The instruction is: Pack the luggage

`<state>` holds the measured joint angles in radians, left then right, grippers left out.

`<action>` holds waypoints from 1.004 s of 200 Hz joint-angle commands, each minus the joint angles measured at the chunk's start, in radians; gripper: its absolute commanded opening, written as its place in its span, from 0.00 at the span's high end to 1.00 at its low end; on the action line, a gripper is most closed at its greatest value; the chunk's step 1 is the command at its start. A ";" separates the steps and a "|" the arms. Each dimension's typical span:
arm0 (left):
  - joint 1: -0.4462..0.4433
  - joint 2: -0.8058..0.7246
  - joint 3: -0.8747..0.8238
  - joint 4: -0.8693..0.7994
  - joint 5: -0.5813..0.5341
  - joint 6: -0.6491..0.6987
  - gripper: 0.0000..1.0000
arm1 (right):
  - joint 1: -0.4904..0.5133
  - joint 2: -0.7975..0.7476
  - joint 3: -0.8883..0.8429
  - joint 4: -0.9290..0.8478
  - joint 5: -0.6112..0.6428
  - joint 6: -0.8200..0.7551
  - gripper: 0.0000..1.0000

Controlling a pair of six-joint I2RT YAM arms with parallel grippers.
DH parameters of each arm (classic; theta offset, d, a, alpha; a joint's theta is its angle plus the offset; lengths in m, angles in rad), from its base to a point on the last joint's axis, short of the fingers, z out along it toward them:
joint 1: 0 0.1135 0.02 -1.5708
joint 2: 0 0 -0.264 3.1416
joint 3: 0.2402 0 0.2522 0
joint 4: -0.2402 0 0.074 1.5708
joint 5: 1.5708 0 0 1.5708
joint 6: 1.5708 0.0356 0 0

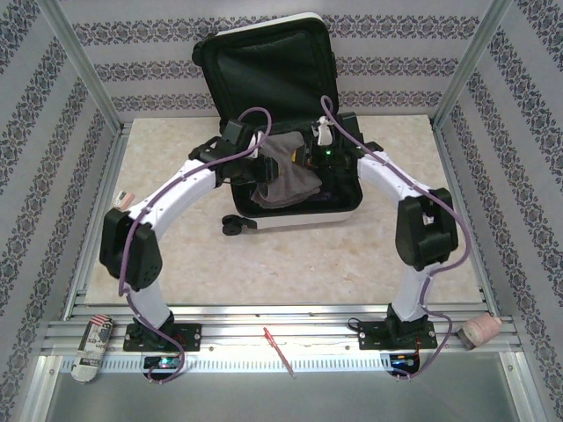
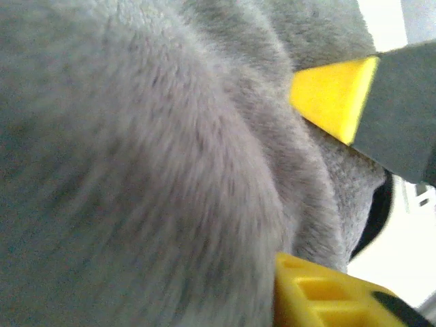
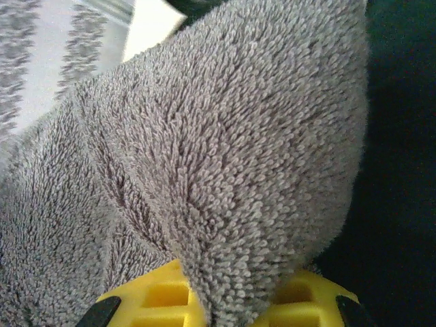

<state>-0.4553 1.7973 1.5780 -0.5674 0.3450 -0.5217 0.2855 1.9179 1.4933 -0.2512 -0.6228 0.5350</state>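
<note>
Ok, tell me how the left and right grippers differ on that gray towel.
The left gripper has its jaws apart around the gray towel; the right gripper is shut, pinching a fold. The left reaches in from the left of the luggage, the right from its right. Both are at the towel.

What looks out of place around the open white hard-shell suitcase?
The grey terry towel hangs bunched and lopsided over the open white hard-shell suitcase, not lying flat inside. The right gripper pinches a fold of it. A thin red stick lies askew on the metal rail at the near edge.
</note>
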 commanded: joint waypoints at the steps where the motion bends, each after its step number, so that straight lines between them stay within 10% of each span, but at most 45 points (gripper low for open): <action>1: 0.036 0.059 0.069 0.085 0.040 0.058 0.45 | -0.039 0.088 0.063 0.008 0.116 -0.035 1.00; 75: 0.083 0.120 0.190 -0.036 -0.020 0.108 0.35 | -0.081 0.195 0.090 -0.010 0.328 -0.091 1.00; 143: 0.047 0.111 0.236 -0.006 0.010 0.078 0.33 | -0.092 0.125 0.086 0.001 0.165 -0.109 0.54; 201: 0.035 0.106 0.151 0.083 -0.011 0.045 0.34 | -0.100 -0.054 0.000 -0.018 0.119 -0.133 0.45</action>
<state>-0.4122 1.9232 1.7691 -0.5465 0.3386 -0.4568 0.1925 1.9606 1.5131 -0.2672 -0.4946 0.4305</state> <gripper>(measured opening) 0.665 0.547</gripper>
